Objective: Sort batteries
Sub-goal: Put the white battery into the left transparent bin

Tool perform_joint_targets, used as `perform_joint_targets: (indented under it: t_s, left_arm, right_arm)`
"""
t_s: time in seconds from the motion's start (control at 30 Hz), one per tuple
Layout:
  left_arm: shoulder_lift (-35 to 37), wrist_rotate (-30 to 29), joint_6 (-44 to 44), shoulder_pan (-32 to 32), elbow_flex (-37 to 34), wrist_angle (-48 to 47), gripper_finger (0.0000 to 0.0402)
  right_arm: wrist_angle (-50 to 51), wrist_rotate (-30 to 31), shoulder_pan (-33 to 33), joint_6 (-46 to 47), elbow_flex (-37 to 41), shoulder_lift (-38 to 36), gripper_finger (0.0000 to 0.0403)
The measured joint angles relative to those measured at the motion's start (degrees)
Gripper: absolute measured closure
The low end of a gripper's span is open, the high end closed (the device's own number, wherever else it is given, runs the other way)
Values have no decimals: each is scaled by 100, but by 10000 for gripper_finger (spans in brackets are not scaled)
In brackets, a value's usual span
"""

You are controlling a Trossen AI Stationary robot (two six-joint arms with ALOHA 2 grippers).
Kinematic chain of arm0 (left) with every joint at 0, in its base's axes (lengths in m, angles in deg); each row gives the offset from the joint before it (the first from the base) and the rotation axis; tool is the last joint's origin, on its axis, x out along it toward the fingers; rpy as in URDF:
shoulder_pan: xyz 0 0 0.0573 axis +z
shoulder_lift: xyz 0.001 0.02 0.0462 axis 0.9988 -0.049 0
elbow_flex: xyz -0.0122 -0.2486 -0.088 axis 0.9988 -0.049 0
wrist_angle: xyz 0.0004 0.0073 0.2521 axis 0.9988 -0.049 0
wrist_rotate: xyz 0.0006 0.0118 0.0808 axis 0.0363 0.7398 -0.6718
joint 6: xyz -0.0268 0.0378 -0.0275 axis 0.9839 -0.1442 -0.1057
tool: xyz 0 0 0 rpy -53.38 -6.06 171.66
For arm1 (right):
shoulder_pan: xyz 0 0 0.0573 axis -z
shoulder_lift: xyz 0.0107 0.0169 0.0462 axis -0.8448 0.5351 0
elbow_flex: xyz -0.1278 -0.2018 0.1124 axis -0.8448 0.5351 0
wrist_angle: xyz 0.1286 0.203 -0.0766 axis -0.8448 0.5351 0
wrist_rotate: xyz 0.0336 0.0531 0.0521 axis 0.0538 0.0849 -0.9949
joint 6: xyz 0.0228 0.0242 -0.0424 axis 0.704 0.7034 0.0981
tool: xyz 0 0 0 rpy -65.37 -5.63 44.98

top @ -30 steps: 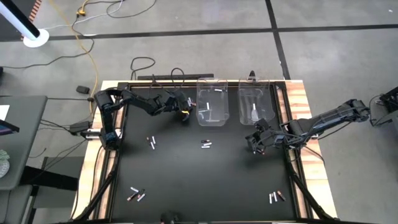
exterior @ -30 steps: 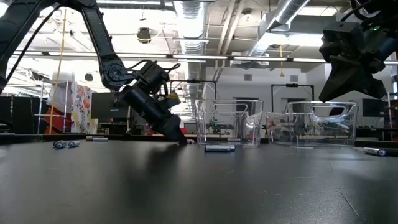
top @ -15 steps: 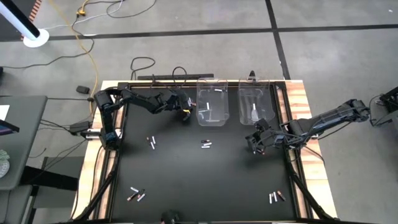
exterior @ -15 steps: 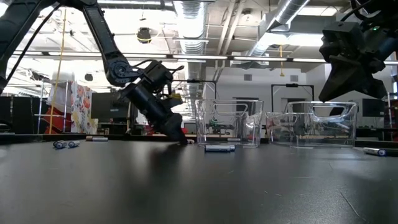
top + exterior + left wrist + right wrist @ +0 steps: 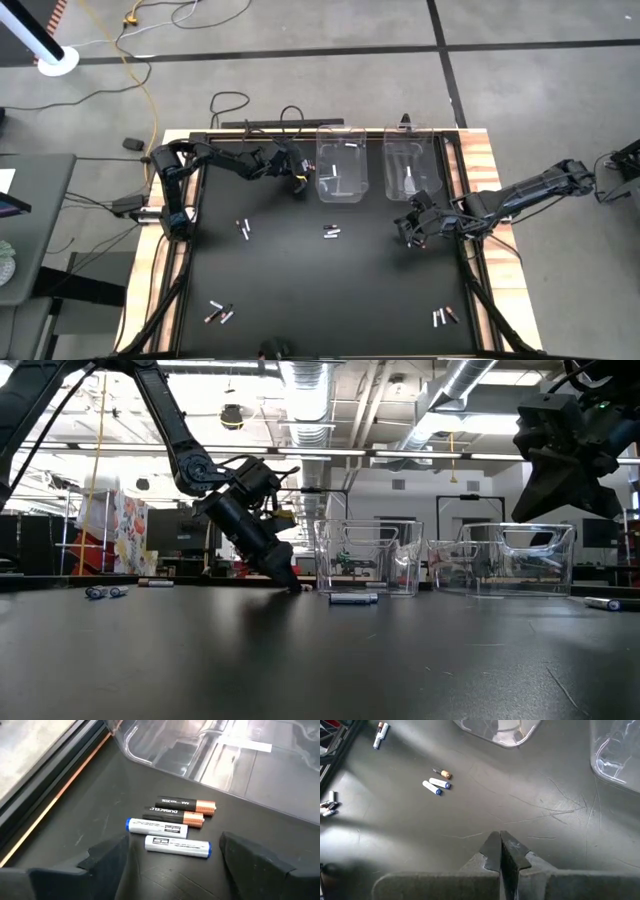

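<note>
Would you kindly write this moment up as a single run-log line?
left gripper: open, low over four batteries beside left bin | right gripper: shut, empty, above table near right bin

The left arm is stretched along the far edge of the table, and its gripper [image 5: 298,182] is tilted down with the fingers spread wide. The right gripper [image 5: 413,236] is held above the table, fingers pressed together.
</note>
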Motion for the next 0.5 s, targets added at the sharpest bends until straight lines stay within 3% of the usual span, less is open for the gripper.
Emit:
perform_joint_targets:
  t_s: [0.5]
  left_arm:
    - [7,-14,139,11,-2,-28,181]
  right_arm:
    - [-28,0,0,-48,0,0,385]
